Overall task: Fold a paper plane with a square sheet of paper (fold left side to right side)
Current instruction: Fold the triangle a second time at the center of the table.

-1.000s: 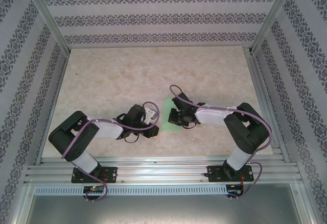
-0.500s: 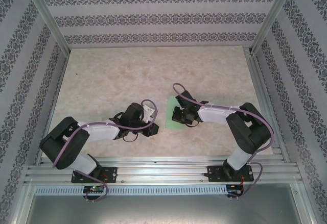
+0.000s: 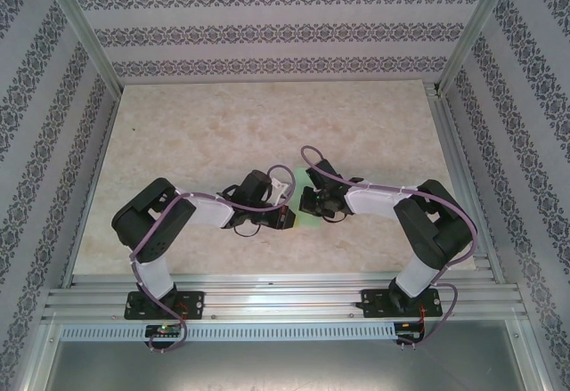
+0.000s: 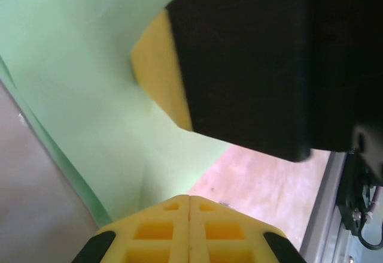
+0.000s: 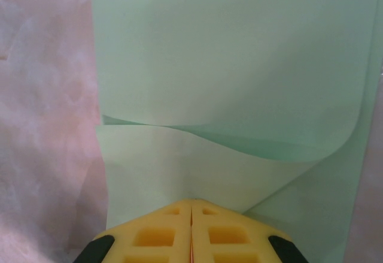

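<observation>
paper sheet, touching closed right end effector

Thin matt mint paper on a smooth marbled table

there is one square sheet of paper, two grippers, the left gripper and right gripper, and one table.

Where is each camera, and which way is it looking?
Top camera: high behind the arms, facing down at the table, the green paper, both arms, the left gripper and right gripper.
Left wrist camera: on the left arm, facing along its shut yellow fingers at the paper.
Right wrist camera: on the right arm, facing along its yellow fingers over the paper.
All share the paper.
</observation>
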You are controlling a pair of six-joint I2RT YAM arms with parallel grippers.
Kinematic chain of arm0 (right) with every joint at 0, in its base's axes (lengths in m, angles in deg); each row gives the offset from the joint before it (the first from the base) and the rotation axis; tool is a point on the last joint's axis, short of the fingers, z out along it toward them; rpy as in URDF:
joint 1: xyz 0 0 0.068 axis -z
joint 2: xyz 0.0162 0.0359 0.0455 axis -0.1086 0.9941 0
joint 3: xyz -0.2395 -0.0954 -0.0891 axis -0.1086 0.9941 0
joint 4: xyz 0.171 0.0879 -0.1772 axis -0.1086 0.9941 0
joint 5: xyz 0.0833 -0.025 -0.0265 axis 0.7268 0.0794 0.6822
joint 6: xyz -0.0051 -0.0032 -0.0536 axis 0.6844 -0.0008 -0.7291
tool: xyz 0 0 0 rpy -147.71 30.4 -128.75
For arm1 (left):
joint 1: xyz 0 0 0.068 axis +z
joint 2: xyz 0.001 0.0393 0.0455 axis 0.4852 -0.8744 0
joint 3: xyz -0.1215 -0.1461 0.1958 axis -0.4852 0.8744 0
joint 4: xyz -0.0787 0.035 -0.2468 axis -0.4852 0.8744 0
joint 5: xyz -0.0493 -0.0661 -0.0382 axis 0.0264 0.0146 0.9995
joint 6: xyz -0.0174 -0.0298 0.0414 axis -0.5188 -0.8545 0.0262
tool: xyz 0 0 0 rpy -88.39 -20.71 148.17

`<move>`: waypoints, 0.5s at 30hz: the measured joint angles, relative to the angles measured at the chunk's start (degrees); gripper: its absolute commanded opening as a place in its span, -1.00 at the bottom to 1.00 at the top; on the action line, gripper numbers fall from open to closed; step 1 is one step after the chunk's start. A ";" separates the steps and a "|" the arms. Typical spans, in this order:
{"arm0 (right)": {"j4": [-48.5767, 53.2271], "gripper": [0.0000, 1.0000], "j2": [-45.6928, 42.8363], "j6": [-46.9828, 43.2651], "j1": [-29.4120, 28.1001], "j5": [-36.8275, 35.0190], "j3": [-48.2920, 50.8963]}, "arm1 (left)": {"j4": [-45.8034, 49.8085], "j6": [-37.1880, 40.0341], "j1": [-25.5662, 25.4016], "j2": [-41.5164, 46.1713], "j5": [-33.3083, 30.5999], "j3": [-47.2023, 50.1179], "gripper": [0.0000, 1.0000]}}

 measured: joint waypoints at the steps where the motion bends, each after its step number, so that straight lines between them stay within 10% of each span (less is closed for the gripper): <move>1: 0.00 -0.84 0.00 0.00 -0.02 0.02 0.00 | 0.00 -0.07 0.00 -0.50 -0.42 -0.33 -0.90; 15: 0.02 -0.84 0.02 -0.02 -0.11 0.02 -0.04 | 0.76 -0.52 0.00 -1.01 -3.15 -0.96 -0.91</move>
